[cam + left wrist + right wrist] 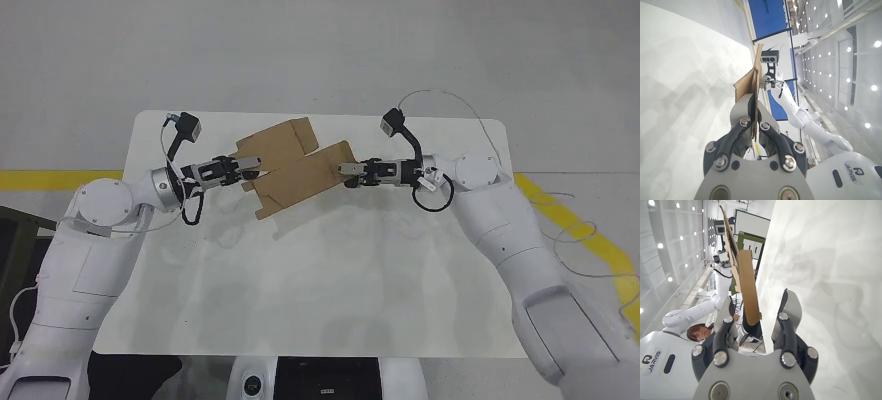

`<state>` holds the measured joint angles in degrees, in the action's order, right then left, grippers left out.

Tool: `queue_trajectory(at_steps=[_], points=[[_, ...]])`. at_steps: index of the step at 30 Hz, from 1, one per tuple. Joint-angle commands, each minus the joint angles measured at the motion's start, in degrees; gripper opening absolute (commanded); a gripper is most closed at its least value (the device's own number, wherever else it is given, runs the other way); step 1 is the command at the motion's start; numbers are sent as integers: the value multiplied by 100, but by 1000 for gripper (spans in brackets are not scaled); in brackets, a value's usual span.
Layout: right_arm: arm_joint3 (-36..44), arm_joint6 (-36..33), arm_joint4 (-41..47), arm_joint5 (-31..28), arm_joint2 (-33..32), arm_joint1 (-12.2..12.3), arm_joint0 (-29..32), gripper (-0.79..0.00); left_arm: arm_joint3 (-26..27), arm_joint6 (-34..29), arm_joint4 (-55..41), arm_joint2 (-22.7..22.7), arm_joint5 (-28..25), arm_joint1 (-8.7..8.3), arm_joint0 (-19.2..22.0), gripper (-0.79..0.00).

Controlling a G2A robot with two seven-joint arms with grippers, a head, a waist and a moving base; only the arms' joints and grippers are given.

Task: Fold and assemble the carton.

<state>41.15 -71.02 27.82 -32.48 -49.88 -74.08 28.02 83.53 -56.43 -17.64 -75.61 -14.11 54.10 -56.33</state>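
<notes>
Above the table's [300, 300] far half, the carton [295, 165] is hanging flat, its long axis running from gripper to gripper. Left gripper [754, 98] is clamping one end. Right gripper [757, 302] is gaping open around the opposite flap, seemingly not touching it and nearer for the next pinch.

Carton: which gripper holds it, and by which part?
The left gripper clamps the carton by its edge. The right gripper is open around a flap, not gripping.

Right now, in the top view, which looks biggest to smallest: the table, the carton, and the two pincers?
1. table
2. carton
3. left pincer and right pincer: they look about alike, so no ranking between them.
</notes>
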Motion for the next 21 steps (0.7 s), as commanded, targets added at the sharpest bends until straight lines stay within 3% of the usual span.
queue_trajectory(at_steps=[1,4,10,12,14,18,21], points=[[60,-13,77,-65,-97,22,-14,-308,48,3,157,-10,-204,-8,-31,-785],[249,-16,153,-62,-214,62,-30,-280,72,42,426,-14,-509,-18,-94,-785],[999,-97,362,18,-314,159,147,-296,86,18,661,7,-831,-29,-165,-785],[1200,-141,344,61,-299,200,219,-259,101,-12,702,13,-900,-32,-173,-785],[1105,-95,172,16,-331,251,232,-246,110,-14,748,17,-949,-35,-185,-785],[906,-48,142,-30,-350,282,259,-292,116,24,757,9,-959,-38,-200,-785],[899,-139,218,60,-280,278,302,-265,105,68,685,-15,-872,-39,-201,-785]])
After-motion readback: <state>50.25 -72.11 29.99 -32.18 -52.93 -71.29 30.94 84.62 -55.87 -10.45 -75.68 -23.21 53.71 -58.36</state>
